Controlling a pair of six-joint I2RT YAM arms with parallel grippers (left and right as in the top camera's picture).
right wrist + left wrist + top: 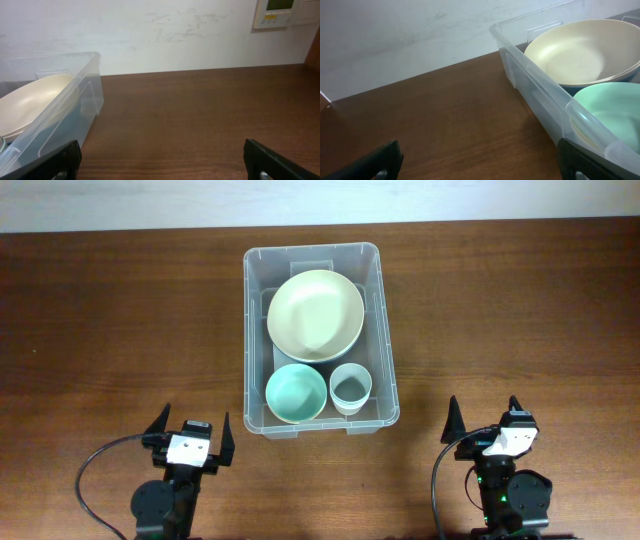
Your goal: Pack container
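Before you then: clear container (252,330), cream bowl (315,315), mint-green bowl (296,393), white cup (350,388), dark brown wood-grained worktop (120,320).

Overhead looks straight down; both low, forward-facing wrist views share the container (251,330).

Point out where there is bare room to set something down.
Bare table lies either side of the container: ahead of the left gripper and the right gripper. Inside is crowded: cream bowl, teal bowl and cup cover most of the floor.
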